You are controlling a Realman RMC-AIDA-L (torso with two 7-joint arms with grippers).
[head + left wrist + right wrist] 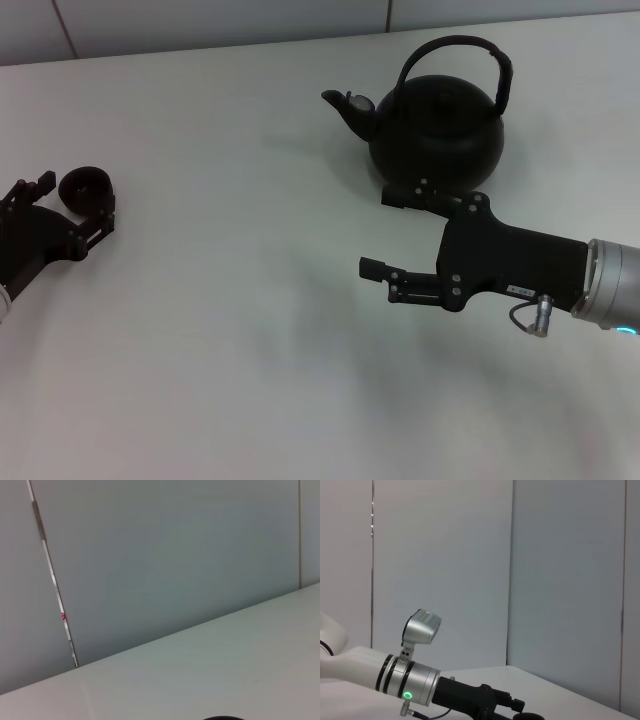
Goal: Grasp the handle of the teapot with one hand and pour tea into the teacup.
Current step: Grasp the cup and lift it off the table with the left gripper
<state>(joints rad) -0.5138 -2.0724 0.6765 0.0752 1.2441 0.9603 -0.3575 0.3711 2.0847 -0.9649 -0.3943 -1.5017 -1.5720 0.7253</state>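
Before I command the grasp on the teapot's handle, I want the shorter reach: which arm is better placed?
Right. The right gripper hangs open just in front of the teapot, below its arched handle. The left gripper is across the table, its fingers around the teacup, so it is likely best left there.

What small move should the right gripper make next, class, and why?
Probably lift toward the handle. The right gripper hangs open beside and in front of the teapot, holding nothing, while the handle arches above the pot's top. The left gripper is at the teacup, so the cup seems attended to.
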